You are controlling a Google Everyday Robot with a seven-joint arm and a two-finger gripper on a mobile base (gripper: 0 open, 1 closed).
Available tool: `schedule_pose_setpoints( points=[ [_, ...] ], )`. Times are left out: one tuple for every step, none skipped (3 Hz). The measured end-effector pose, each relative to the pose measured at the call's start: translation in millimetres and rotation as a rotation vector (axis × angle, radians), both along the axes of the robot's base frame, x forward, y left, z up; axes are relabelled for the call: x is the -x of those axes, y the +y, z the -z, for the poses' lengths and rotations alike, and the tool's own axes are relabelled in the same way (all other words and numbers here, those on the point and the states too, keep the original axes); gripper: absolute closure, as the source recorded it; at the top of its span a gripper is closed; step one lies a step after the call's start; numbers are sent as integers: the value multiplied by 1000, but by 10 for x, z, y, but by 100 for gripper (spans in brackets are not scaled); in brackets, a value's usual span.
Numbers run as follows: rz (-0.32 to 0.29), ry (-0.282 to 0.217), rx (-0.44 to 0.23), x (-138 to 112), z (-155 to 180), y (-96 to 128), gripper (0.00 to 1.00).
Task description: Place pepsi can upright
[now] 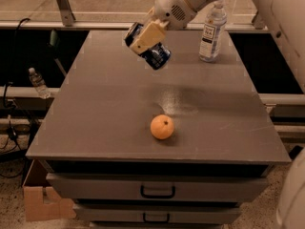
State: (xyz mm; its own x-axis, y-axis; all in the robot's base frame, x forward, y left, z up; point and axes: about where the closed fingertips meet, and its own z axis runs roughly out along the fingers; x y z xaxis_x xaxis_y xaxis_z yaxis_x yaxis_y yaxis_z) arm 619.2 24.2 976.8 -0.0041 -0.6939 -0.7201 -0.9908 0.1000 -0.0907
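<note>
While it hangs above the table (95,109), the tool (144,38) grips the tilted pepsi can (157,57).

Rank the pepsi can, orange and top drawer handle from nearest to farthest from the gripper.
1. pepsi can, held in the gripper above the table's back half.
2. orange, on the table near the front.
3. top drawer handle, below the table's front edge.
</note>
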Motion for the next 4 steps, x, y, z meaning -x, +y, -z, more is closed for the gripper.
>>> schedule_pose_setpoints(
  points=[
    [-93,-3,-144,113,-98,-148,100],
    [-162,-11,-255,220,-105,-298,100],
    [-216,-5,-369,300,-31,-401,100],
    [-248,15,-489,390,88,-470,100]
  ],
)
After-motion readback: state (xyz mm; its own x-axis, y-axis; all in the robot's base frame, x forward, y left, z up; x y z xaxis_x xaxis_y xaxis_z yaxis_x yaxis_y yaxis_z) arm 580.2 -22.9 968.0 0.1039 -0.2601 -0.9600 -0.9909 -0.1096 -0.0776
